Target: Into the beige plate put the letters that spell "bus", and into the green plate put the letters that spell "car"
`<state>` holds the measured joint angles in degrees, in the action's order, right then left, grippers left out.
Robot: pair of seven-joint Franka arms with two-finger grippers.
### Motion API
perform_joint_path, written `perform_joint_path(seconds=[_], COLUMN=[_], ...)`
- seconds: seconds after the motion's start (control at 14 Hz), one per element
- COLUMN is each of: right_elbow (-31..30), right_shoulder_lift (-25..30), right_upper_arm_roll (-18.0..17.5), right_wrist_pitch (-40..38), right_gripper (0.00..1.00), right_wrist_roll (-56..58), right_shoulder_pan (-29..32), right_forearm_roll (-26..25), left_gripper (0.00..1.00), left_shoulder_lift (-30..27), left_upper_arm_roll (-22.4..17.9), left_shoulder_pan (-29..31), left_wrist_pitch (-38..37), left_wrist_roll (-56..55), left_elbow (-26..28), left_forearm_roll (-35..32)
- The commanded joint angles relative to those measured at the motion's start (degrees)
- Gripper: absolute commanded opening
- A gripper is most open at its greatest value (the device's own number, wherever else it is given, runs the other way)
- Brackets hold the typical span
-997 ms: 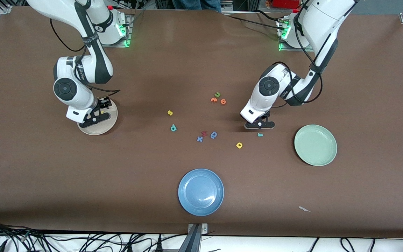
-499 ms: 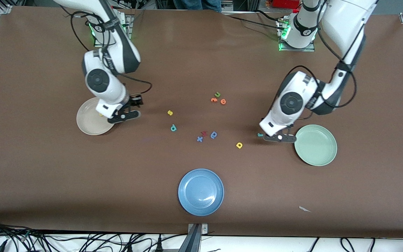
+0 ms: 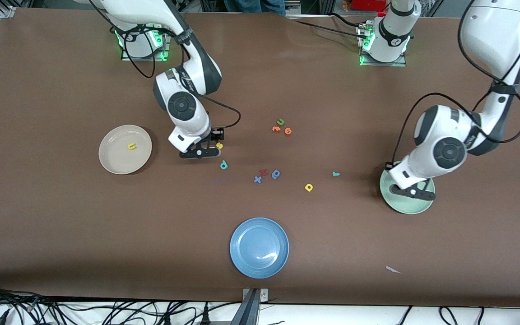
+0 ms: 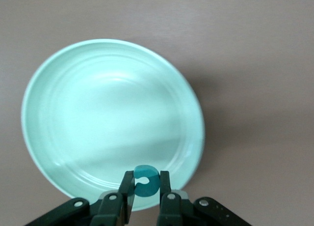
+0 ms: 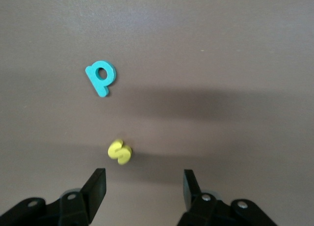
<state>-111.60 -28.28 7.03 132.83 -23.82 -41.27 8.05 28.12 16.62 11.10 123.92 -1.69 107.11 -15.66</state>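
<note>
While the beige plate (image 3: 125, 149) carries a single yellow "u" (image 3: 131, 146) near its middle, the green plate (image 3: 400, 205) has nothing lying on its floor, and the blue plate (image 3: 259, 247), the one nearest the front camera, holds nothing either.

Over the green plate hangs the left hand (image 3: 415, 193), clenched on a teal "c" (image 4: 145, 181); in the left wrist view the letter sits pinched between the two fingers (image 4: 127, 189), above the plate's rim.

Taking the blue plate as landmark, the other letters all lie farther from the front camera than it. The yellow "s" (image 3: 219, 145) and the teal "b" (image 3: 224, 165) lie toward the right arm's end; the "b" lies flat, its stem slanting down from the bowl in the right wrist view (image 5: 101, 77). The right hand (image 3: 199, 153) is over the worktop (image 3: 61, 234) just beside the "s", its fingers spread and gripping nothing. The teal "r" (image 3: 336, 173) and the yellow "a" (image 3: 308, 187) lie toward the left arm's end, the "r" with its long axis running along the worktop's length.

A second ago the right hand was over the beige plate and the left hand was down beside the "r"; each has since crossed, to the "s" and to the green plate.
</note>
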Motion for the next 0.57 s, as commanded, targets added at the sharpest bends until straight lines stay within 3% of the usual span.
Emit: perform_joint_path(seconds=[0.0, 0.14, 0.28, 0.36, 0.5], right_elbow=[1.4, 1.7, 1.5, 1.6, 1.4], right_shoulder_lift=[-3.0, -3.9, -4.1, -4.8, -5.3], right_upper_arm_roll=[-0.2, -0.2, -0.2, -0.2, -0.2], right_wrist_pitch=[4.1, 5.8, 6.0, 6.1, 6.1], right_gripper=[0.71, 0.7, 0.7, 0.69, 0.69], right_wrist_roll=[-1.6, -3.4, -3.4, -3.4, -3.5], right_shoulder_pan=[-0.7, -1.6, -1.7, -1.9, -2.2], right_forearm_roll=[1.0, 1.0, 0.9, 0.9, 1.0], left_gripper=[0.15, 0.31, 0.85, 1.0, 1.0], left_shoulder_lift=[3.8, 6.4, 6.9, 6.7, 6.3], left_upper_arm_roll=[0.6, 0.4, 0.4, 0.5, 0.9], left_shoulder_pan=[0.9, 1.0, 0.9, 0.8, 0.2], left_wrist_pitch=[-0.1, 0.0, 0.0, 0.0, 0.0], left_wrist_roll=[2.7, 2.7, 2.7, 2.0, 1.7], left_elbow=[-3.7, -5.9, -6.7, -6.7, -6.8], left_forearm_roll=[-0.4, -0.5, -0.5, -0.1, 0.4])
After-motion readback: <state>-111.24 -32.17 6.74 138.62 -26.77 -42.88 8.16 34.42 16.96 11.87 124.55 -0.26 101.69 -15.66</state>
